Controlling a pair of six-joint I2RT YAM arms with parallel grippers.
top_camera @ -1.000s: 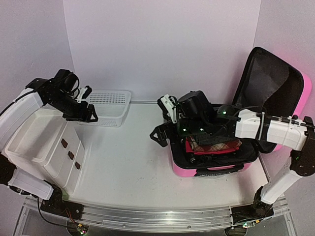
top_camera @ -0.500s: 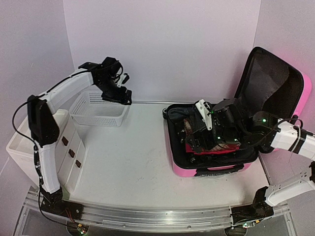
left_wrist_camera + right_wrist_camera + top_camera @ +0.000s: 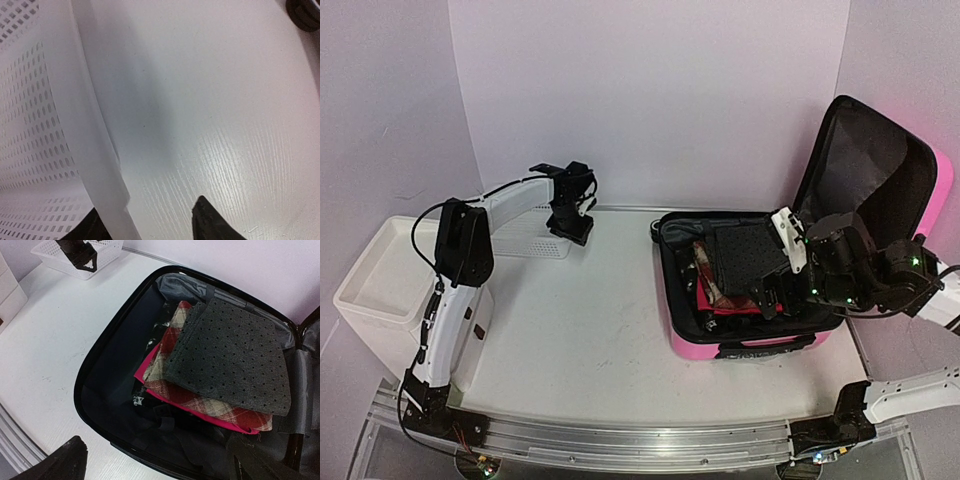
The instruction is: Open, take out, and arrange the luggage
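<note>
In the second just gone, both my arms had moved. My left gripper [image 3: 150, 222] had swung from above the drawer unit [image 3: 380, 270], across the mesh basket [image 3: 102, 145], to the basket's end nearest the luggage [image 3: 750, 348]. It hung there with its jaws parted astride the rim, one finger inside the wall and one outside, clamping nothing. My right gripper [image 3: 156, 447] had drawn back from the luggage's left edge toward its right side and hovered over the open shell, fingers spread wide and empty. The luggage lay on the right of the table [image 3: 590, 330], base flat, lid tilted up toward the right wall. Drawing back left the stack inside in plain view: a grey dotted cloth [image 3: 230, 350] on a plaid cloth [image 3: 200, 407] on a pink layer [image 3: 148, 374], all still packed. I judged the opening finished and the unpacking only now due, with the basket likely to be brought nearer first.
</note>
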